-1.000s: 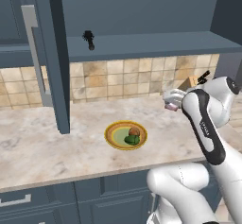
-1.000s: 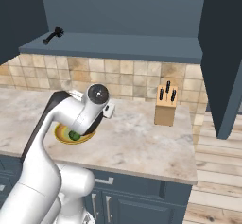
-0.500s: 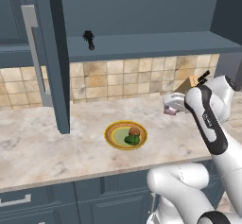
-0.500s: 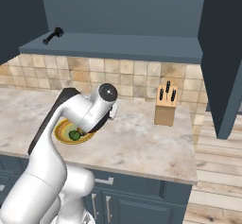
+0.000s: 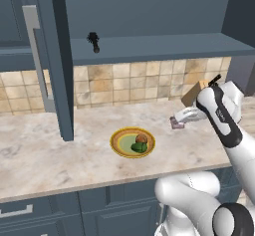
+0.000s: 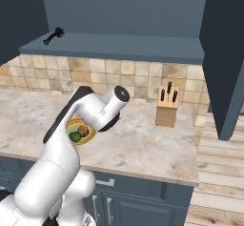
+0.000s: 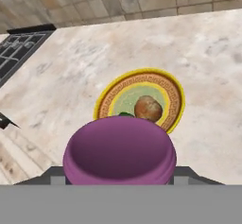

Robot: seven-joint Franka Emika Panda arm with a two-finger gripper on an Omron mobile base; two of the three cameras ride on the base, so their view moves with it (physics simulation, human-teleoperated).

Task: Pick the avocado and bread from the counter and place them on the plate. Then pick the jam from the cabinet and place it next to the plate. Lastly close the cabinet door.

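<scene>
Firmly gripped in the hand (image 5: 175, 122), the squat purple jam jar (image 7: 119, 155) hung above the marbled surface (image 5: 89, 156), beside the round yellow-rimmed plate (image 5: 119, 139).

Around your work area: what else is there

You have a wooden knife block (image 6: 167, 108) with black handles at the tiled backsplash (image 5: 124, 83), a slim black bottle-like object (image 5: 93, 42) on the shelf inside, and a dark stove grate (image 7: 21, 48) at the edge of your hand view.
</scene>
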